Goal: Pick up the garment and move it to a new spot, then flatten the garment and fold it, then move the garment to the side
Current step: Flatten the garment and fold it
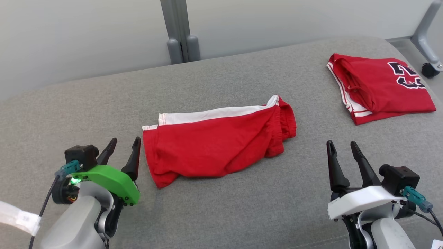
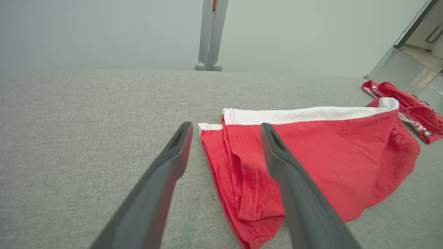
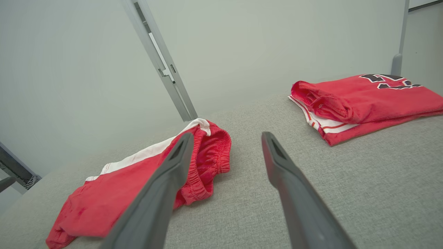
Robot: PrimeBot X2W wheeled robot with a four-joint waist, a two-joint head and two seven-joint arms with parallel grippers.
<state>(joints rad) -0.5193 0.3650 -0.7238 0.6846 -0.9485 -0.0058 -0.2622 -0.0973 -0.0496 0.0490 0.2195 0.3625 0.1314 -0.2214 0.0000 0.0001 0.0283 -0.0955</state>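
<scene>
I hold my left hand [image 1: 126,139] and right hand [image 1: 341,143] wide and empty, flanking the folded shorts [image 1: 214,148] to shift them aside.

Here's a bare test room, more lab than home: plain pale wall panels [image 1: 86,34] joined by a grey metal post [image 1: 178,31], and a grey fabric-covered tabletop [image 1: 221,214] as the work surface. Off at the far right, a metal frame leg [image 1: 423,34] stands on a black caster [image 1: 430,70] over smooth grey floor [image 1: 406,48].
</scene>
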